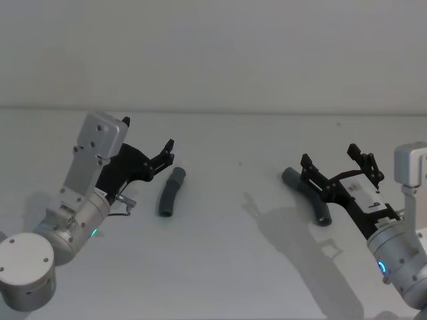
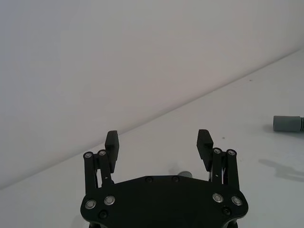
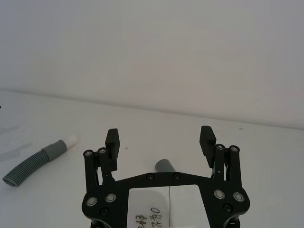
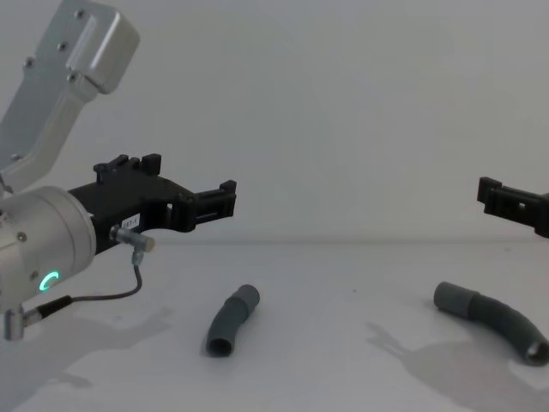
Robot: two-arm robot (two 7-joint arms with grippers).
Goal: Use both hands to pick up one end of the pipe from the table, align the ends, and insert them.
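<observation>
Left gripper (image 2: pixel 159 142), jaws open and empty, hovers above the table (image 1: pixel 227 260) near the shorter hose (image 1: pixel 170 192). Right gripper (image 3: pixel 160 138), jaws likewise open, hovers over the longer hose (image 4: pixel 493 316). Both hoses lie on the table, well apart.

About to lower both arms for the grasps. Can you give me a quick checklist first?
1. Left claw open: ok.
2. Right claw open: ok.
3. Shorter pipe piece lying free on the table: ok.
4. Left claw centred over it: cannot tell.
5. Longer pipe piece lying free, right claw above it: ok.
6. Either piece gripped: not ok, both claws are empty.
</observation>
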